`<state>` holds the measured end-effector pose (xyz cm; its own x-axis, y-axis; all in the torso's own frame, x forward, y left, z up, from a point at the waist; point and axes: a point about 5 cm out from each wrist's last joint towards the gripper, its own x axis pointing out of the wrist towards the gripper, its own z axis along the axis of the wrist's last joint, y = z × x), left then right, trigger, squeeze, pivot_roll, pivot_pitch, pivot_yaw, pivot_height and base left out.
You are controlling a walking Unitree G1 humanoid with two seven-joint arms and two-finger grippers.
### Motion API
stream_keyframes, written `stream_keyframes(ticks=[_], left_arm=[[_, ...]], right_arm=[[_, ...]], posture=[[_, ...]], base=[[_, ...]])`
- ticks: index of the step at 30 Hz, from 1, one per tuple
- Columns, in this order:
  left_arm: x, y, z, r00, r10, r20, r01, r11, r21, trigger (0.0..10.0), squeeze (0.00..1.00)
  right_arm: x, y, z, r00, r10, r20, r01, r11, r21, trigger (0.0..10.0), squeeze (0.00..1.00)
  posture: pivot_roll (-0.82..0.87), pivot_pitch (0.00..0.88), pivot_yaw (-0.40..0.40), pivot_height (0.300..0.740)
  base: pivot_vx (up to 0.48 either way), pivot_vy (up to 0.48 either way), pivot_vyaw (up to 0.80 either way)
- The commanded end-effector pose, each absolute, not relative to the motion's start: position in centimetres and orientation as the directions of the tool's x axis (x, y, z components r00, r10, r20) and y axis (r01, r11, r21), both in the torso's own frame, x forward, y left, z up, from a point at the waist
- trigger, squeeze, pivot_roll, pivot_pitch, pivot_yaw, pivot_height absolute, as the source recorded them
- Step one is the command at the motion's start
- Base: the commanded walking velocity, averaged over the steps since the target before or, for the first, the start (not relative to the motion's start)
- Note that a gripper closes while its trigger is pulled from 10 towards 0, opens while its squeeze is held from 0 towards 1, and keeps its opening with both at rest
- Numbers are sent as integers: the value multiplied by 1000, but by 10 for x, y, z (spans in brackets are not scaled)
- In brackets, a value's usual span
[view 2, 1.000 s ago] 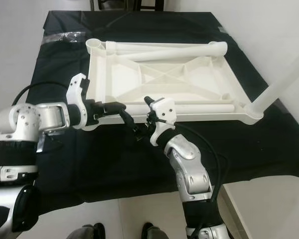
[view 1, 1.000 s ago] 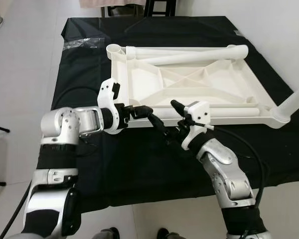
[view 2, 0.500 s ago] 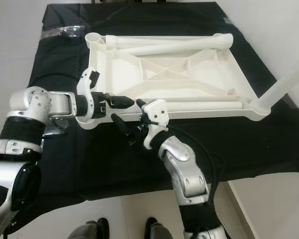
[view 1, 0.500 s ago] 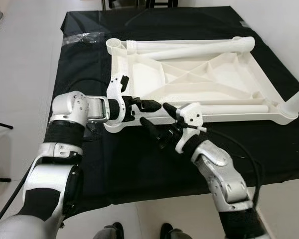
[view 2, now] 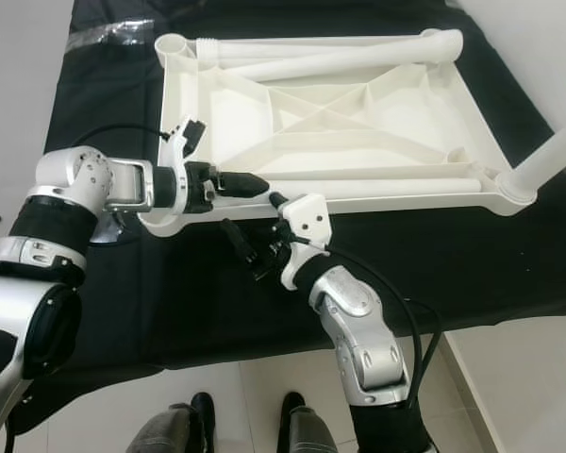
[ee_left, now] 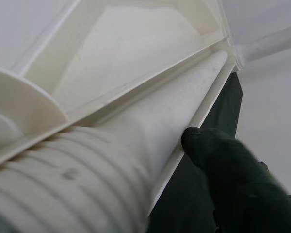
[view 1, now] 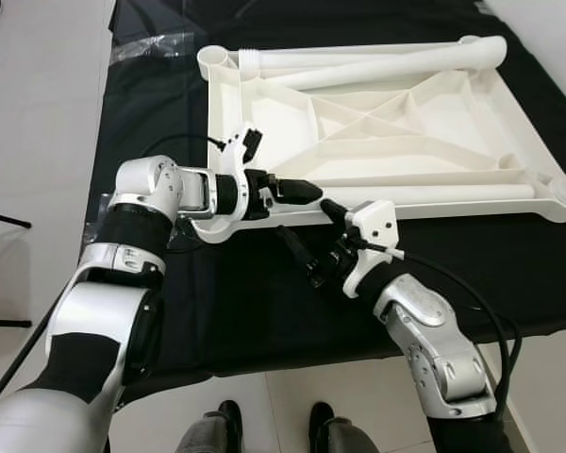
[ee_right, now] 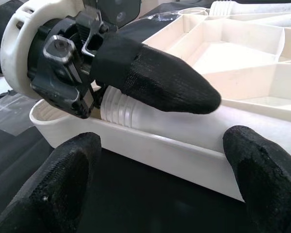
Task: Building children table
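Two tools meet at the near left corner of the upturned white children's table top [view 1: 377, 132], which lies ribs-up on the black-clothed tabletop [view 1: 170, 311]. The left tool [view 1: 297, 192] is clamped on the threaded end of a white table leg [view 1: 424, 194] lying along the near rim, one black finger [ee_right: 155, 80] over the tube. The right tool [view 1: 307, 241] hovers just beside it, fingers spread wide and holding nothing. Other legs lie along the far rim, and one stands at the right corner. Judged from here, the crowding is the risk: the right fingers could knock the left tool, or the smooth tube could roll free.
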<state>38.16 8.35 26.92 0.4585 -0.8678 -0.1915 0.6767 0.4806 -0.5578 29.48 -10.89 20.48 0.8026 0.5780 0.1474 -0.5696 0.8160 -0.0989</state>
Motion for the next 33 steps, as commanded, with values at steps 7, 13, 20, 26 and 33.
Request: stream_keyframes(ticks=[7, 13, 20, 26, 33], left_arm=[[376, 79, 270, 381, -914, -139, 722, 389, -572, 0, 0], [373, 93, 280, 399, -915, -56, 742, 358, -567, 0, 0], [350, 111, 295, 368, -924, 100, 819, 271, -506, 0, 0], [321, 126, 304, 297, -931, 212, 892, 192, -408, 0, 0], [292, 147, 317, 278, -907, 317, 936, 182, -300, 0, 0]], right_arm=[[298, -108, 203, 809, 571, 142, -565, 821, -80, 10000, 0], [302, -111, 210, 813, 558, 167, -550, 830, -91, 10000, 0], [310, -125, 227, 829, 507, 236, -512, 858, -45, 10000, 0], [312, -137, 241, 818, 474, 325, -529, 842, 104, 10000, 0], [310, -149, 257, 764, 464, 448, -616, 732, 292, 10000, 0]], posture=[[-42, 309, -24, 740], [-35, 291, -27, 740], [-33, 278, -27, 740], [-25, 269, -35, 740], [-10, 265, -46, 740]], base=[[0, 0, 0], [0, 0, 0], [0, 0, 0], [0, 0, 0], [0, 0, 0]])
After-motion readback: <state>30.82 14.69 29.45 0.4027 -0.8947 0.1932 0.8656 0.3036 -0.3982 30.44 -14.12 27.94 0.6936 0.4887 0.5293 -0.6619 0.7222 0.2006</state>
